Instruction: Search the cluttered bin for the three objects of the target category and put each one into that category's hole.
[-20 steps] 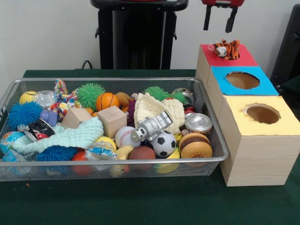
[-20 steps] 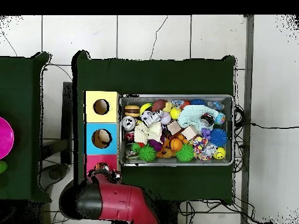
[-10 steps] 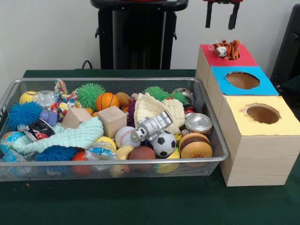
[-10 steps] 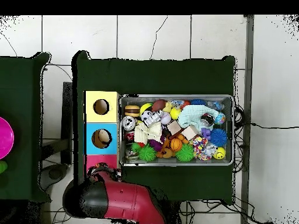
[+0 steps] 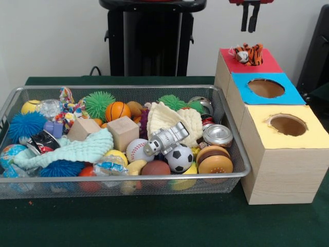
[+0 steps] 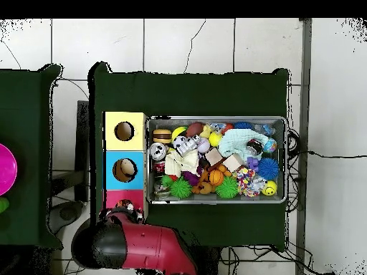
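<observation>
1 tiger toy (image 5: 249, 53) on red box top (image 5: 272, 65), tool (image 5: 250, 21) above, fingers close together

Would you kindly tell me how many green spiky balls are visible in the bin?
2: one green spiky ball at the far rim, left of centre; another behind the cream cloth. More may be buried.

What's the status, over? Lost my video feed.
Claw raised above red box, empty, fingers close together. Tiger toy sits on red box top, not dropped in. Wire bin crowded; nothing blocking the claw.
</observation>
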Tool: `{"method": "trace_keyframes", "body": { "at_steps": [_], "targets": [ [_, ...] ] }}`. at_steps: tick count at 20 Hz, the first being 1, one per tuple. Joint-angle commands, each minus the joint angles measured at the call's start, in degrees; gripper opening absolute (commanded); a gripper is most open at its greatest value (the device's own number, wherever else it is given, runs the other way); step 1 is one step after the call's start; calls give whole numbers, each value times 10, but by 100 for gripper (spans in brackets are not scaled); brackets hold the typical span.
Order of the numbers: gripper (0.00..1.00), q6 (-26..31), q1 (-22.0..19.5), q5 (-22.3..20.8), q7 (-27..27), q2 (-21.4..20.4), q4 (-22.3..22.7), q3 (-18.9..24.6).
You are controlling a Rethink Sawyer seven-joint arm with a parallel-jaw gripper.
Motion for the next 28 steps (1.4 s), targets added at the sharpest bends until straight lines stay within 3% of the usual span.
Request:
{"method": "trace_keyframes", "body": {
  "at_steps": [1, 3, 7, 10, 15, 23, 28],
  "targets": [
    [0, -43, -7, 0, 77, 34, 27, 54],
    [0, -69, -11, 1, 82, 46, 30, 61],
    [0, -164, -21, -4, 105, 115, 31, 77],
    [0, -185, 1, -24, 101, 166, -2, 45],
    [0, -207, 13, -20, 91, 197, -14, 28],
    [0, -190, 18, -13, 86, 191, -12, 21],
    [0, -100, 39, -4, 86, 131, -9, 1]
  ]
}}
